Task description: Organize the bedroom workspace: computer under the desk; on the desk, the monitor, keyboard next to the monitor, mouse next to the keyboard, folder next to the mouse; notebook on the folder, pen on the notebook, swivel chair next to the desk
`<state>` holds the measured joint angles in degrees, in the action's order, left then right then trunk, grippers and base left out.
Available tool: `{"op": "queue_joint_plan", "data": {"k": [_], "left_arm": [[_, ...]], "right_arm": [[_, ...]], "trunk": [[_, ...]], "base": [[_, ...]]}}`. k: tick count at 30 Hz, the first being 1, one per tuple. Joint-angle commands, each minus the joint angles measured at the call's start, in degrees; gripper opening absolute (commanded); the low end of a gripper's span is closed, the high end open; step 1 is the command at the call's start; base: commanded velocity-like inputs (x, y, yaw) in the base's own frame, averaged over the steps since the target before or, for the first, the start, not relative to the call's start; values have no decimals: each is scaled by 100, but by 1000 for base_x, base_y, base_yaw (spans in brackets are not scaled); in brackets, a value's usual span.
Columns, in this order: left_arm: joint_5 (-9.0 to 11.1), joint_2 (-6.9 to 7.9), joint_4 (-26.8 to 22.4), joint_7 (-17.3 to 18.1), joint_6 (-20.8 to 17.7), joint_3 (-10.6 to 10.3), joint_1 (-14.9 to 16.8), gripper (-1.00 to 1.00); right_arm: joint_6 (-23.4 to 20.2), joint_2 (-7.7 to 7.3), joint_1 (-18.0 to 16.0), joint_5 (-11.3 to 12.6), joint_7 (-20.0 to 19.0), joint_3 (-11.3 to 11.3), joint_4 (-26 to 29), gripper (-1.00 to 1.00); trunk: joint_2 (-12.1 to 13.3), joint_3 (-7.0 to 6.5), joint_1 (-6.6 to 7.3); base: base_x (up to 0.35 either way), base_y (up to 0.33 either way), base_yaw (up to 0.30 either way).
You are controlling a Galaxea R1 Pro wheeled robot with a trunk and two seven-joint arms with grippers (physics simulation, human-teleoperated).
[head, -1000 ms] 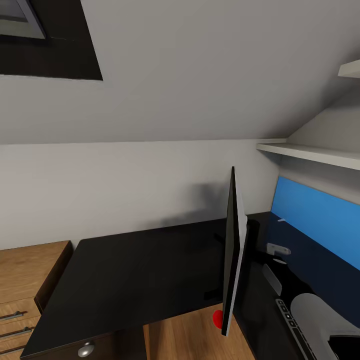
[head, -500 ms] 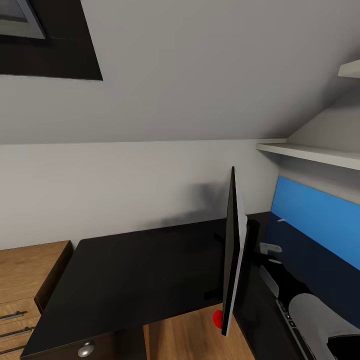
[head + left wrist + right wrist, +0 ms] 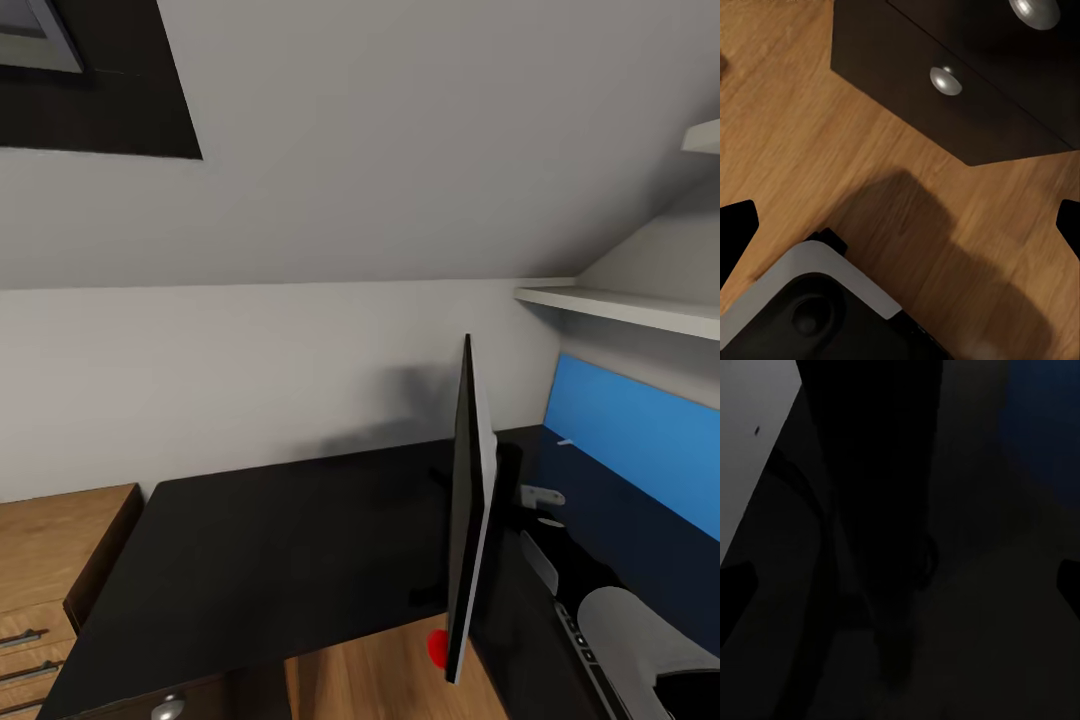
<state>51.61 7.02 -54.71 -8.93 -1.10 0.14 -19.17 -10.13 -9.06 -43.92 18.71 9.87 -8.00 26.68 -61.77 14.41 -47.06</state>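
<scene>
Seen edge-on from the head camera, the monitor (image 3: 468, 510) is standing upright on the black desk (image 3: 270, 550), its dark face turning toward the open desktop and its pale grey back facing the blue wall panel (image 3: 640, 450). A small red dot (image 3: 437, 647) is glowing at its lower corner, and its black stand (image 3: 506, 480) is showing just behind the screen. Behind the monitor, the keyboard (image 3: 585, 655) is lying flat on the desk near the right arm (image 3: 630, 630), whose pale grey forearm is partly covering it. A round silver knob (image 3: 165, 710) of the drawer unit is peeking in at the lower edge, with a light wooden nightstand (image 3: 50, 560) sitting just beside the desk. White shelves (image 3: 620, 305) are running along the wall above the blue panel.

From the left wrist camera, the left gripper (image 3: 900, 225) is hanging over the wooden floor (image 3: 832, 150) with its dark fingertips (image 3: 736, 225) spread wide at both edges of the picture and nothing between them; the black drawer unit (image 3: 967, 82) with its silver knobs is showing beyond.

The right wrist picture is very dark: the right gripper (image 3: 900, 585) is pointing at the monitor's back and stand, fingertips (image 3: 735, 589) parted wide and holding nothing.
</scene>
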Motion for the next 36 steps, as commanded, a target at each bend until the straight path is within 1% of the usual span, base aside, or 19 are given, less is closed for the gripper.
{"op": "queue_joint_plan", "data": {"k": [1,12,17,29,32,33,36], "left_arm": [[44,1,-15,-28,-9,-4,-4,100],[49,1,-7,-21,-12,-2,-1,100],[42,-5,-5,-21,-5,-6,-1,100],[55,-4,-5,-17,-12,5,-4,100],[160,-7,-7,-3,-73,61,16,100],[207,-12,-8,-12,-80,65,22,100],[260,-7,-9,-14,-87,69,35,100]], "right_arm": [[-29,-8,-2,45,49,-47,15,100],[8,-8,-2,45,58,-44,21,100],[-1,-8,-2,45,59,-44,22,100],[-1,-8,-2,45,59,-31,21,100],[19,-8,-2,45,59,-28,22,100],[31,-8,-2,45,59,-27,22,100],[47,-8,-2,45,59,-27,23,100]], "trunk": [[-5,6,-2],[-5,6,-2],[-5,6,-2],[-5,6,-2],[-5,6,-2],[-45,24,-24],[-165,78,-90]], "base": [[129,0,0],[57,0,0],[157,0,0],[11,0,0],[0,0,0],[0,0,0],[0,0,0]]}}
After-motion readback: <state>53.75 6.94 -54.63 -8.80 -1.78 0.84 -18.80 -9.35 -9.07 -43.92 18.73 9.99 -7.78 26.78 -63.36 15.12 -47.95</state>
